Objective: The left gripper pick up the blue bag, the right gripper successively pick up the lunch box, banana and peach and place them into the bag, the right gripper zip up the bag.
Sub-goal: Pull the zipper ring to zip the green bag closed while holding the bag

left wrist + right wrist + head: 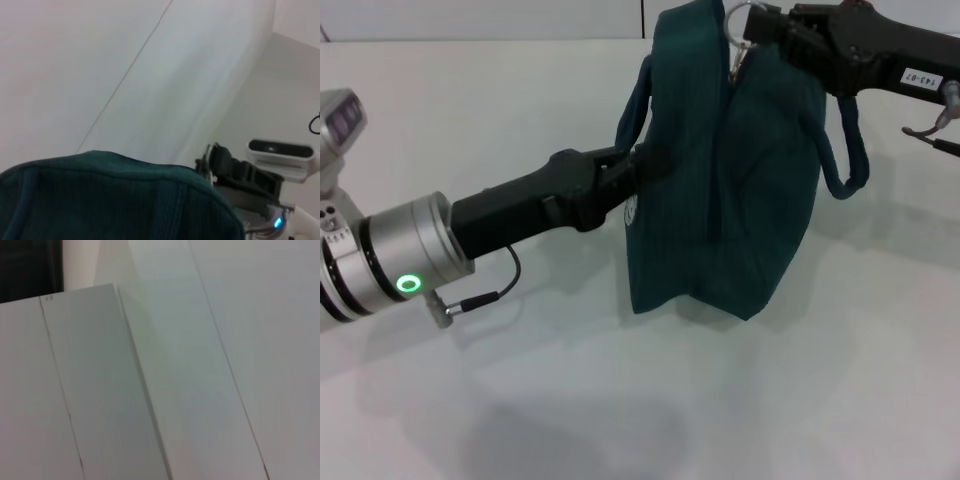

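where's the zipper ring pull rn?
Head view, top right: the ring pull sits at the blue bag's top edge, at the right gripper's tip.

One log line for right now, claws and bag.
left claw: gripping bag side | right claw: at zipper ring, bag top | lunch box, fruit: not visible

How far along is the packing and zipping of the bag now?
No lunch box, banana or peach shows, so packing looks done. The left tool grips the blue bag by its side. The right tool holds the metal ring pull at the top. Zipping looks nearly finished.
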Available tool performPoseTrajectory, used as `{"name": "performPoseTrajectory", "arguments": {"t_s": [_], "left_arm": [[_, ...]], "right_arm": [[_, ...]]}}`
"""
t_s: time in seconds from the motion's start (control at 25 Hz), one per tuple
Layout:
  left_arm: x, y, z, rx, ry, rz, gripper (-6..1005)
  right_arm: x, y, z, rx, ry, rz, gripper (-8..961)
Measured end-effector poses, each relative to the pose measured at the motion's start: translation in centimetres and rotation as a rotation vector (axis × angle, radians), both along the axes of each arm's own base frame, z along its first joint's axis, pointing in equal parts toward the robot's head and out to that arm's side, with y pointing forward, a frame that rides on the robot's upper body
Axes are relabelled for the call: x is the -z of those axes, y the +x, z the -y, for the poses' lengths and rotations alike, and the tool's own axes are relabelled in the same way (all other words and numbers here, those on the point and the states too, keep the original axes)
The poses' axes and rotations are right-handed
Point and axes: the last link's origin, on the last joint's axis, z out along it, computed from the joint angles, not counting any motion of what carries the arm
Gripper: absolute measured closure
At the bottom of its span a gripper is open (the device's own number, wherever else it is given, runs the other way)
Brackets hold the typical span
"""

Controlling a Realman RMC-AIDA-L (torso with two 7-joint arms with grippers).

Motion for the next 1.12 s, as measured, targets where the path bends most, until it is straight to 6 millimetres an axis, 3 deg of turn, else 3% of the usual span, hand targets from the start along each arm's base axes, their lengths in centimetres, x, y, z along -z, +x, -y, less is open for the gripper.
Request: {"name": "performPoseTrajectory", "arguments": {"t_s": [0.48, 1.12], "left_arm": [[0.8, -1.0, 1.7, 0.009, -0.024, -0.021, 944], [0.3, -2.4, 4.9, 0.011, -0.044, 0.038, 944]], "right_arm": [[-0.1, 0.4, -0.3, 0.041, -0.01, -0.006, 939], [1.0, 1.7, -1.1, 0.158, 0.001, 0.005, 938]]}}
